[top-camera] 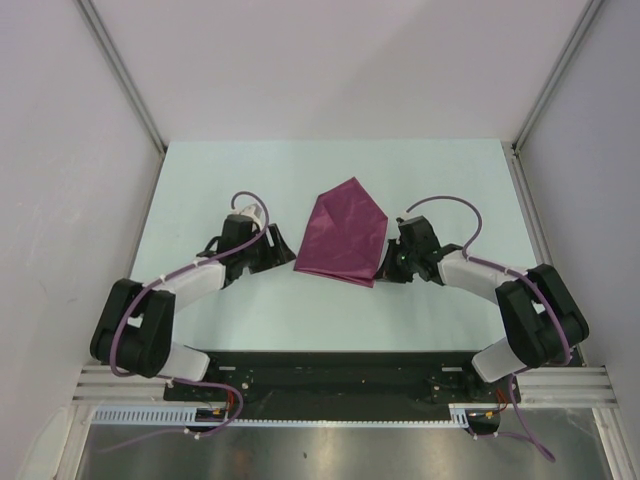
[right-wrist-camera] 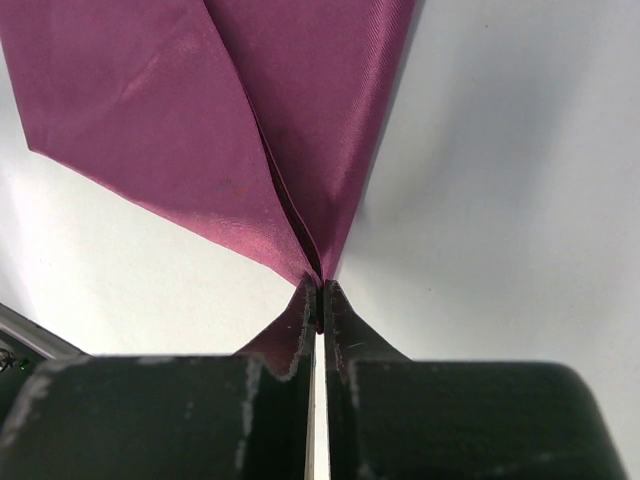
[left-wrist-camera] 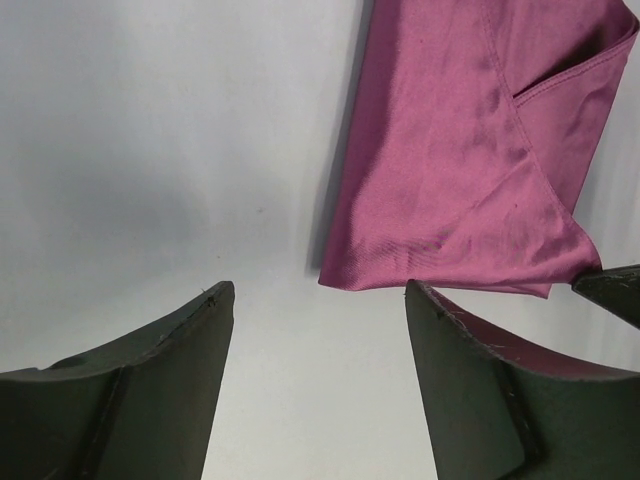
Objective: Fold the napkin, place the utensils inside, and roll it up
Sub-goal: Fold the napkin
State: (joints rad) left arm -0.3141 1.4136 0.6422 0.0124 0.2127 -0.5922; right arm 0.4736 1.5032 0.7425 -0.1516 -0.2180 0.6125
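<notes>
the napkin (top-camera: pixel 343 232) lay folded at the centre of the top view on the table (top-camera: pixel 200 180), its long axis running roughly from top to bottom of the frame. the right gripper (right-wrist-camera: pixel 320 292) was clamped tight on its lower right corner, cloth pinched between the jaws. the left gripper (left-wrist-camera: pixel 318 290) stood wide apart and empty, just beside the napkin's left edge, with the cloth ahead in the upper right of its wrist view.
</notes>
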